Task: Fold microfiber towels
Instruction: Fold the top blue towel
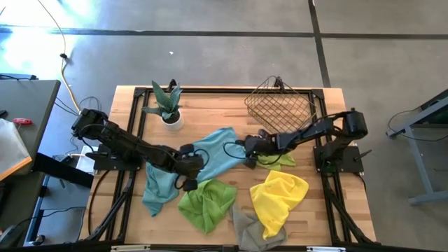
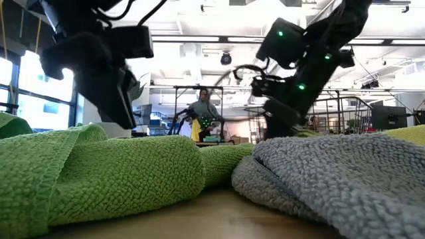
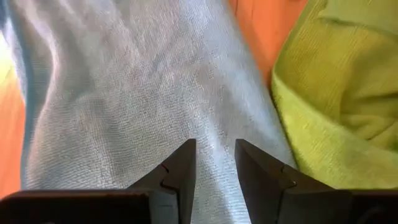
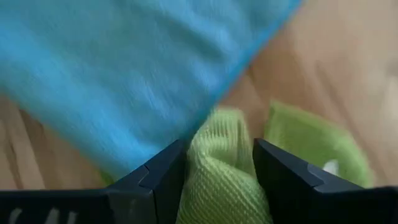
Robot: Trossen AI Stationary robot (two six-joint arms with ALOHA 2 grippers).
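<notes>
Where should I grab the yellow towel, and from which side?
Judging from above, take the yellow towel by its free corner nearest the right arm, coming straight down. It lies crumpled, its lower tip resting on the grey towel; that upper edge sits clear on bare wood.

Robotics lab or workshop, polished concrete floor [image 1: 210,56], metal racks [image 2: 345,109], person [image 2: 202,109] at distant workbench

Potted plant [image 1: 167,106], copper wire basket [image 1: 280,103], wooden table [image 1: 224,94]

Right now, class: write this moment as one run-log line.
left gripper: open, over teal-blue towel | right gripper: astride lime green towel fold | stage: no towel folded
</notes>
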